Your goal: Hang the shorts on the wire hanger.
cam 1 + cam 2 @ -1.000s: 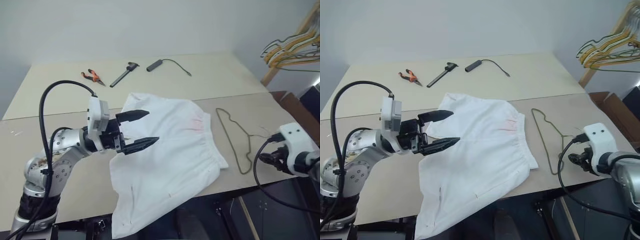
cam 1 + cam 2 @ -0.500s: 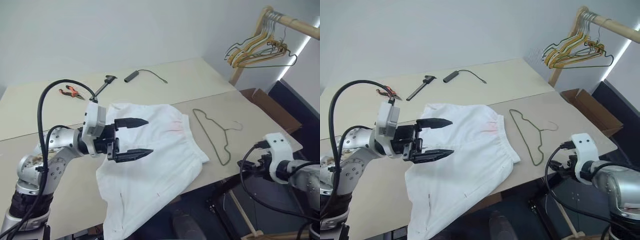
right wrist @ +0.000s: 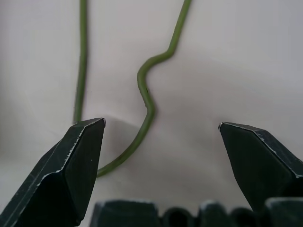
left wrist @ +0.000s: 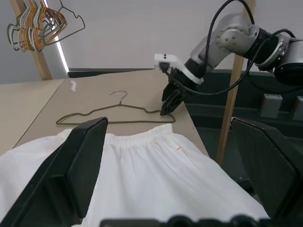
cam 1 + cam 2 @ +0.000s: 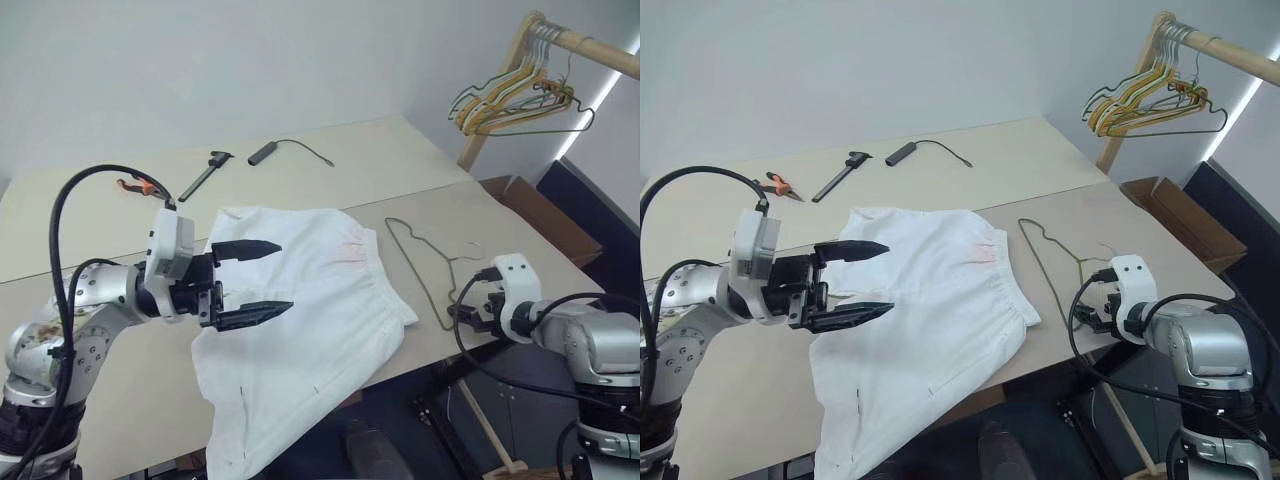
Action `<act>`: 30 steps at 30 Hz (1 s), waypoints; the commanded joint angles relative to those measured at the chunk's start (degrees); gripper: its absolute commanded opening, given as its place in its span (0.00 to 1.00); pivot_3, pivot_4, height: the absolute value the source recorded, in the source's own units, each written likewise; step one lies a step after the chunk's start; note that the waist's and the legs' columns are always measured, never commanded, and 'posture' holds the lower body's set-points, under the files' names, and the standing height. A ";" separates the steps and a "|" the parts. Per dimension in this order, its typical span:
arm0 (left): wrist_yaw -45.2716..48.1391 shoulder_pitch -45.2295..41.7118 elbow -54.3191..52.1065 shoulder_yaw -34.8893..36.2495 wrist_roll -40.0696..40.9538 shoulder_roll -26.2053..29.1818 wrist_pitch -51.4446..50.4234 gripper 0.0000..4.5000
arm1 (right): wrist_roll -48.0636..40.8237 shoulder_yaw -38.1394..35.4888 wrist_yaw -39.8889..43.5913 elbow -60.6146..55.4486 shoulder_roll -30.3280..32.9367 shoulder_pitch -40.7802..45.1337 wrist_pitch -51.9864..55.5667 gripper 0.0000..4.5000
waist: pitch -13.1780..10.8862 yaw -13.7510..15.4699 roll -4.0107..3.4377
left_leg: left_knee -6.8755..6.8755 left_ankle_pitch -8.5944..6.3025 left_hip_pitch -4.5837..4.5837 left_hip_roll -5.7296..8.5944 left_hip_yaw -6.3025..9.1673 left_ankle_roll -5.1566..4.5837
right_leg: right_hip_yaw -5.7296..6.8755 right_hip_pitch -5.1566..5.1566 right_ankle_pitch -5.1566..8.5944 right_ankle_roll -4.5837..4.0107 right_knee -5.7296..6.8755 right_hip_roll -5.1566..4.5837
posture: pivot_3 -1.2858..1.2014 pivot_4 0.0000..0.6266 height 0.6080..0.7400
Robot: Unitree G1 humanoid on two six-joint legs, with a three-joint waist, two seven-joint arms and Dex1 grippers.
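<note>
Pliers [image 5: 137, 184], caliper [image 5: 203, 174], black cable [image 5: 290, 149] behind shorts [image 5: 300, 310], hanger bunch [image 5: 515, 100] far right

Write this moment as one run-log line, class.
left tool: open, above shorts | right tool: open, at wire hanger end | hanger: flat on table, not gripped

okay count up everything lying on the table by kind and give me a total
Shorts: 1
Wire hanger: 1
Pliers: 1
Caliper: 1
Black cable with plug: 1
Total: 5
</note>
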State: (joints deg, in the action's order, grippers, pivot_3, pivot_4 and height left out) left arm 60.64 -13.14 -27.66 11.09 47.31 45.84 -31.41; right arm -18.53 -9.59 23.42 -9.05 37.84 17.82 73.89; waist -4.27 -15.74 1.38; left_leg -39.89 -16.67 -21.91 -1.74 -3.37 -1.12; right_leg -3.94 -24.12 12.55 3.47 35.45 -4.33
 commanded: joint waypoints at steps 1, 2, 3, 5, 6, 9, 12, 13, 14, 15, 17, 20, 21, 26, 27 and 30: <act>-1.22 0.01 -2.69 1.52 1.17 0.58 -0.26 1.00 | 1.34 0.85 -0.73 4.67 -0.23 1.98 -2.12 0.95 | 0.05 0.23 0.06 | -0.01 0.00 0.04 0.00 -0.01 0.00 | -0.01 0.04 0.00 0.00 0.00 0.00 | 0.44 0.06 1.00; -1.39 0.13 -2.84 1.62 1.22 0.60 -0.31 1.00 | 1.42 1.11 -0.70 5.67 -0.24 2.18 -2.26 0.91 | 0.12 0.32 0.13 | -0.01 0.00 0.06 0.00 -0.03 0.00 | -0.03 0.05 -0.01 0.00 0.00 0.00 | 0.44 0.06 1.00; -1.54 0.34 -2.95 1.82 1.22 0.66 -0.31 1.00 | 1.50 1.48 -0.57 6.44 -0.25 2.25 -2.46 0.87 | 0.20 0.40 0.21 | -0.01 0.00 0.12 -0.01 -0.03 0.00 | -0.03 0.10 -0.01 0.00 0.00 0.01 | 0.44 0.06 1.00; -1.68 0.79 -3.16 2.26 1.29 0.87 -0.30 1.00 | 1.45 2.45 0.17 6.70 0.05 2.20 -2.57 0.72 | 0.47 0.53 0.51 | 0.01 0.00 0.25 -0.03 -0.04 0.00 | -0.03 0.19 -0.01 -0.01 0.00 0.03 | 0.44 0.05 1.00; -1.74 1.01 -3.32 2.47 1.33 0.97 -0.30 1.00 | 1.33 2.71 0.59 6.43 0.16 2.18 -2.37 0.66 | 0.56 0.57 0.61 | 0.01 0.00 0.29 -0.05 -0.04 0.00 | -0.03 0.23 -0.01 -0.01 0.00 0.04 | 0.44 0.05 1.00; -1.87 1.46 -3.60 2.84 1.31 1.14 -0.21 1.00 | 1.62 3.26 0.96 5.99 0.43 2.24 -2.44 0.43 | 0.65 0.69 0.73 | 0.04 -0.01 0.55 -0.06 -0.05 -0.01 | -0.03 0.50 0.00 -0.01 -0.05 0.03 | 0.44 0.05 1.00; -2.09 1.53 -3.58 2.86 1.12 1.21 0.12 1.00 | 3.12 5.09 0.70 5.72 1.34 2.26 -3.61 0.19 | 0.67 0.86 0.73 | 0.11 -0.02 0.77 -0.07 -0.04 -0.02 | 0.00 0.75 0.01 -0.01 -0.15 0.04 | 0.45 0.04 1.00; -2.16 1.48 -3.55 2.82 0.99 1.17 0.25 1.00 | 3.84 5.86 0.56 5.45 1.76 2.14 -4.54 0.12 | 0.69 0.87 0.73 | 0.11 -0.02 0.77 -0.07 -0.04 -0.03 | 0.00 0.75 0.01 -0.01 -0.15 0.04 | 0.45 0.03 1.00; -2.17 1.34 -3.42 2.78 0.81 1.12 0.43 1.00 | 4.61 6.52 0.48 5.15 2.14 2.12 -5.79 0.04 | 0.71 0.88 0.74 | 0.11 -0.02 0.78 -0.07 -0.04 -0.02 | 0.00 0.75 0.01 -0.01 -0.15 0.04 | 0.45 0.02 1.00; -2.16 1.17 -3.23 2.73 0.63 1.07 0.61 1.00 | 5.16 6.83 0.46 4.94 2.35 2.31 -6.86 0.01 | 0.77 0.89 0.73 | 0.11 -0.02 0.77 -0.07 -0.04 -0.02 | 0.00 0.75 0.01 -0.01 -0.15 0.04 | 0.45 0.01 1.00; -2.25 0.75 -2.88 2.63 0.22 0.97 0.99 1.00 | 5.86 7.79 1.51 4.13 3.67 2.65 -9.05 0.01 | 0.89 0.86 0.73 | 0.11 -0.02 0.77 -0.07 -0.05 -0.02 | 0.00 0.76 0.00 -0.01 -0.15 0.04 | 0.45 0.00 1.00; -2.34 0.09 -2.11 2.47 -0.44 0.82 1.70 1.00 | 7.06 8.87 3.03 2.81 5.46 2.39 -13.62 0.01 | 1.02 1.14 0.56 | 0.10 -0.02 0.77 -0.03 -0.05 -0.02 | -0.01 0.76 0.00 0.00 -0.15 0.00 | 0.45 0.00 1.00; -2.40 -0.19 -1.72 2.49 -0.66 0.76 1.95 1.00 | 7.28 8.66 3.04 2.75 5.62 2.85 -14.41 0.01 | 1.03 1.33 0.54 | 0.10 -0.02 0.77 -0.03 -0.05 -0.02 | -0.01 0.75 0.01 0.01 -0.15 0.01 | 0.46 0.00 1.00; -3.55 -0.61 -1.77 3.08 -1.61 0.66 2.88 1.00 | 10.51 7.16 -0.36 5.14 5.99 6.51 -17.12 0.01 | 1.08 2.64 0.46 | 0.10 -0.02 0.77 -0.02 -0.06 -0.02 | -0.01 0.76 0.00 0.00 -0.15 0.01 | 0.47 0.00 1.00; -3.83 -0.58 -1.94 3.25 -1.71 0.66 3.00 1.00 | 11.07 6.45 -1.39 5.96 5.69 7.53 -17.82 0.01 | 1.08 2.88 0.46 | 0.10 -0.02 0.76 -0.01 -0.06 -0.03 | -0.01 0.75 0.00 0.00 -0.15 0.00 | 0.47 0.00 1.00; -4.24 -0.73 -1.65 3.53 -2.33 0.72 3.44 1.00 | 12.40 5.80 -3.25 7.66 4.90 10.16 -20.37 0.01 | 1.09 3.88 0.45 | 0.10 -0.02 0.76 -0.02 -0.06 -0.02 | 0.00 0.75 0.00 0.00 -0.15 0.01 | 0.47 0.00 1.00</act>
State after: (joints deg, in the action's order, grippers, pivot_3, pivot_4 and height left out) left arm 56.88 -12.92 -28.67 12.62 45.07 46.52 -29.54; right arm -7.46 -1.73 21.68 -1.20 42.45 26.13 56.44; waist -3.18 -11.86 1.83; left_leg -39.78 -16.70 -21.15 -1.76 -3.43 -1.14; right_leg -3.94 -23.38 12.56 3.47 35.29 -4.32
